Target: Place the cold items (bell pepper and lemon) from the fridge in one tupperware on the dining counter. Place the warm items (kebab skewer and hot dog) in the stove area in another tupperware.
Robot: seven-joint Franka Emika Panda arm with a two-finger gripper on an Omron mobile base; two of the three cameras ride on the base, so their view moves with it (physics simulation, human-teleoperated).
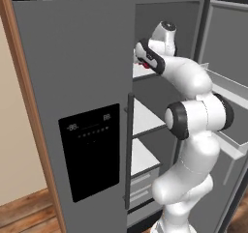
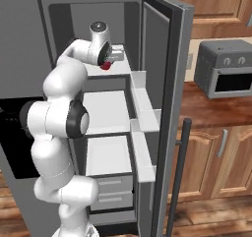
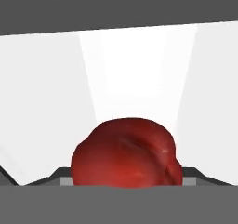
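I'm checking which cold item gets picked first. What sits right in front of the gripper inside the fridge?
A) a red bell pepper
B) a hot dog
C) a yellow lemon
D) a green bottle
A: the hand view shows a round red bell pepper close up on the white fridge shelf, and the right base view shows red at the gripper.

**Arm reaching into fridge, top shelf**

Fridge [image 1: 72, 58] right door open, left door shut with its dark dispenser panel [image 1: 89, 150]. Arm [image 1: 193, 116] reaches onto the top shelf [image 1: 143, 74]. Small red bit, the bell pepper [image 1: 145, 65], shows at the hand. Gripper hidden behind the wrist.
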